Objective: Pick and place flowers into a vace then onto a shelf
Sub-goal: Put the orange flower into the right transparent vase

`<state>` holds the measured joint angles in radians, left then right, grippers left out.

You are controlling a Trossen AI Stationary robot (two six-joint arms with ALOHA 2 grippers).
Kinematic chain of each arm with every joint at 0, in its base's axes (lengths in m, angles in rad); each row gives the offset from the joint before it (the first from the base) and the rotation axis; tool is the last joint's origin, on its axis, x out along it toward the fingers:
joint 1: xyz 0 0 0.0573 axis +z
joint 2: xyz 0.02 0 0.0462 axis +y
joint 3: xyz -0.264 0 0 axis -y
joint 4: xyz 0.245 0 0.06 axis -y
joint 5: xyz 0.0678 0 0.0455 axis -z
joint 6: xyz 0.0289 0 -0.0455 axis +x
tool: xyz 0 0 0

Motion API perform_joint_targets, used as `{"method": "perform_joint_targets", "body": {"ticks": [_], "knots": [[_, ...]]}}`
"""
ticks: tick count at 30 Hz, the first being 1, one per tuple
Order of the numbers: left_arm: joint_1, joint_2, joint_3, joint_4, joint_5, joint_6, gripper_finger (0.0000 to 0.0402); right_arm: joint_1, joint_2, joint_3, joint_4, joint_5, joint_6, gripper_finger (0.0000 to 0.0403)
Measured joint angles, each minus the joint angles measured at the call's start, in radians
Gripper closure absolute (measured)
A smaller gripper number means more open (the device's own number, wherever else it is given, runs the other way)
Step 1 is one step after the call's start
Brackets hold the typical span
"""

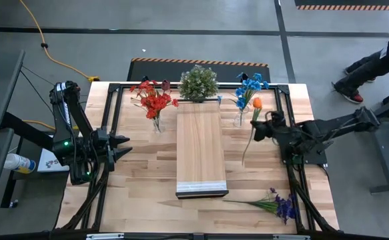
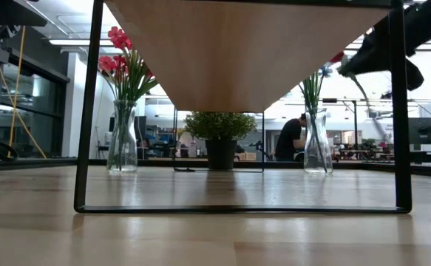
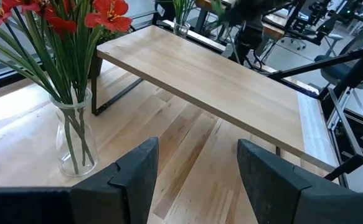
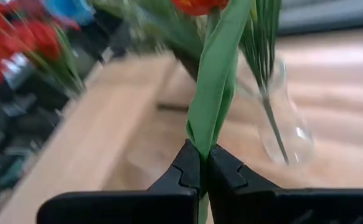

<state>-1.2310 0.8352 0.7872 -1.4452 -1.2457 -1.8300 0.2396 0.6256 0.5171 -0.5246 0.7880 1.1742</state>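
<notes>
**Orange flower in the right claw, close by the blue-flower vase**

Left arm: parked at the left edge of the table. The left gripper (image 1: 122,148) hangs well above bare wood with its fingers (image 3: 137,171) spread and nothing between them. Its wrist view looks onto the red-flower vase (image 3: 74,134) and along the shelf. Waiting, I judge.

Red-flower vase (image 1: 156,124): stands on the table just off the shelf's left far corner, filled with red flowers (image 1: 153,100). That bunch looks done as far as the vase step goes.

Centre: the shelf (image 1: 199,143), a long raised plank on a dark frame, runs from the far side toward the near edge and carries nothing. A potted plant (image 1: 198,83) sits at its far end.

Blue-flower vase (image 1: 241,118): clear glass just off the shelf's right far corner, blue flowers (image 1: 250,87) standing in it.

Right arm: the right gripper (image 4: 201,169) is pinched tight on the green stem of the orange flower (image 1: 257,103). The bloom points toward the blue vase and the stem trails back toward the near side. Gripping high on the stem leaves the bloom free; I read this as carrying the flower to that vase, with the stem end yet to be swung down to its mouth.

Near right: purple flowers (image 1: 277,203) lie flat on the table, not yet picked.
</notes>
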Motion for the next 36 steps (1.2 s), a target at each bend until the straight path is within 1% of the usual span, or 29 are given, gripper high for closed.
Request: {"method": "perform_joint_targets", "body": {"ticks": [8,11,13,16,21,24,29,36], "knots": [[0.0,0.0,0.0,0.0,0.0,0.0,0.0151,-0.013,-0.104,0.0,0.158,0.084,-0.208,0.0403],[0.0,0.0,0.0,0.0,0.0,0.0,0.0151,-0.013,-0.135,0.003,0.233,0.097,-0.294,0.0403],[0.0,0.0,0.0,0.0,0.0,0.0,0.0151,-0.013,-0.144,0.033,0.245,0.101,-0.357,0.0403],[0.0,0.0,0.0,0.0,0.0,0.0,0.0151,-0.012,-0.14,0.121,0.232,0.122,-0.463,0.0403],[0.0,0.0,0.0,0.0,0.0,0.0,0.0151,-0.008,-0.095,0.321,0.16,0.15,-0.662,0.0403],[0.0,0.0,0.0,0.0,0.0,0.0,0.0151,-0.008,-0.044,0.454,0.083,0.191,-0.767,0.0403],[0.0,0.0,0.0,0.0,0.0,0.0,0.0151,-0.008,0.061,0.654,-0.036,0.272,-0.893,0.0403],[0.0,0.0,0.0,0.0,0.0,0.0,0.0151,-0.008,0.178,0.821,-0.037,0.383,-1.067,0.0403]]}}
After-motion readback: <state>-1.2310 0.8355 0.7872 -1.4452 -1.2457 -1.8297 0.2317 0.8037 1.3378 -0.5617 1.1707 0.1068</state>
